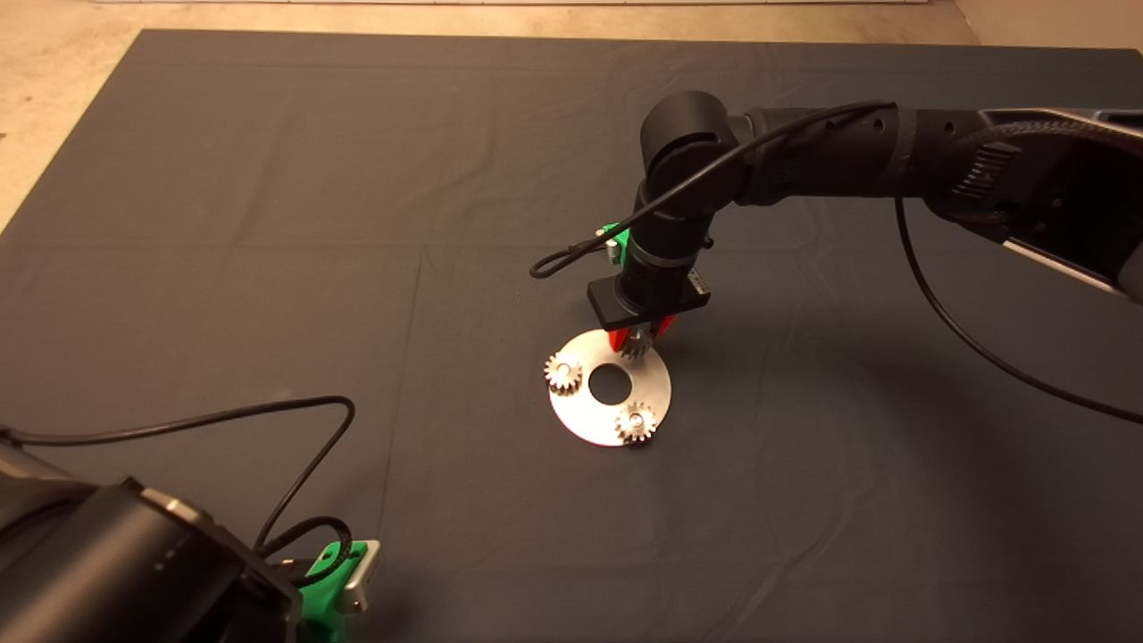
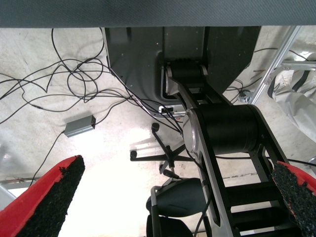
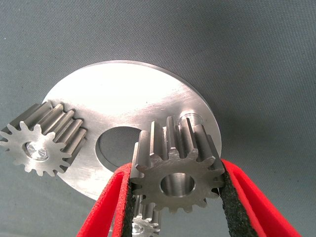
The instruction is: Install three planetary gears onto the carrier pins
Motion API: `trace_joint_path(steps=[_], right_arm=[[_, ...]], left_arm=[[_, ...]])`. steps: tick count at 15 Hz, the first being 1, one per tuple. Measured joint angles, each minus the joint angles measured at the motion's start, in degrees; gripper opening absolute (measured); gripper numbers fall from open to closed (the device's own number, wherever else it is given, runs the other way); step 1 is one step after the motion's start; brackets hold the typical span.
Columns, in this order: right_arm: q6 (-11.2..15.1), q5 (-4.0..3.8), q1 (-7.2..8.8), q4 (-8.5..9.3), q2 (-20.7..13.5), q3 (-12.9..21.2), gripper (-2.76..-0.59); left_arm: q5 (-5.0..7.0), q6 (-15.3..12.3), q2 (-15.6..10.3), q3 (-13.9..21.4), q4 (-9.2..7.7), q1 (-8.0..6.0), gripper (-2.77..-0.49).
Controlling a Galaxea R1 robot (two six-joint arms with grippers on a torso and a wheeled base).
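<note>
Left gripper (image 1: 344,585): parked at the mat's near left corner, fingers (image 2: 47,200) spread wide with nothing between them; its wrist view shows floor, cables and the robot's base.
Right gripper (image 1: 639,338): over the disc's far edge, fingers (image 3: 116,202) clamped on a gear (image 3: 177,170).
Held gear: just beside a bare pin (image 3: 191,118), not on it.
Disc (image 1: 598,420): flat on the mat (image 1: 268,223), near its middle.
Seated gears: one (image 1: 563,372) on the left pin, one (image 1: 636,422) on the near pin.
</note>
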Motion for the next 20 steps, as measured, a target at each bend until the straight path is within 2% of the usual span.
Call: trace_joint_path(steps=[6,14,20], right_arm=[[-3.24,-0.01,0.20,0.27,0.02,-1.48,-2.31],[-5.81,-0.10,0.28,0.20,0.24,-1.80,-2.31],[-7.90,-0.55,0.26,0.07,0.49,-1.30,-2.32]], left_arm=[[0.02,0.00,0.00,0.00,0.02,0.03,-0.49],[0.02,0.00,0.00,0.00,0.02,0.52,-0.49],[0.02,0.00,0.00,0.00,0.02,0.52,-0.49]])
